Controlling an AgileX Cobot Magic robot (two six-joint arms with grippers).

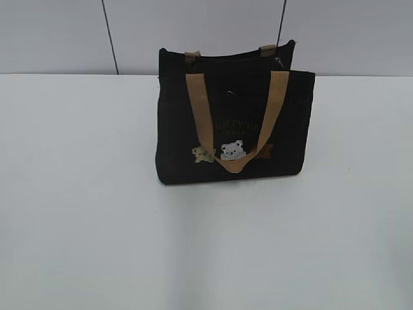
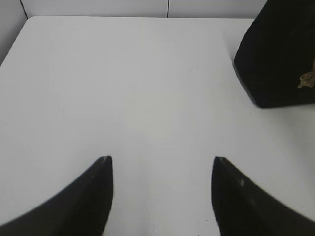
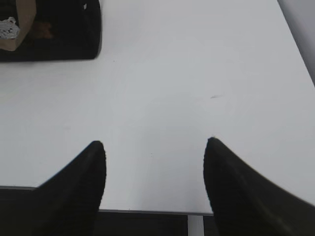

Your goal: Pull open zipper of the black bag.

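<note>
Bare white worktop (image 1: 97, 226) filled the whole front half of the exterior view, and the black bag (image 1: 174, 129) stood upright behind it, toward the far edge and a bit right of the middle. Its zipper was tough to spot, honestly: only a small silvery glint (image 1: 279, 62) showed near the top right corner of the bag, and I couldn't tell how far the zip line was open. One tan handle (image 1: 199, 110) hung down over the front, looping under the white bear patch (image 1: 231, 150), with the beige bear patch (image 1: 203, 155) just beside it on the left. Faint lettering sat above them.

Moving outward, the left claw (image 2: 161, 158) hovered over empty worktop with its two dark fingers (image 2: 91, 196) spread apart and nothing between them, the bag's corner up at the right of its view. The right claw (image 3: 154, 142) sat near the front worktop edge, fingers likewise apart and empty, well apart from the bag.
</note>
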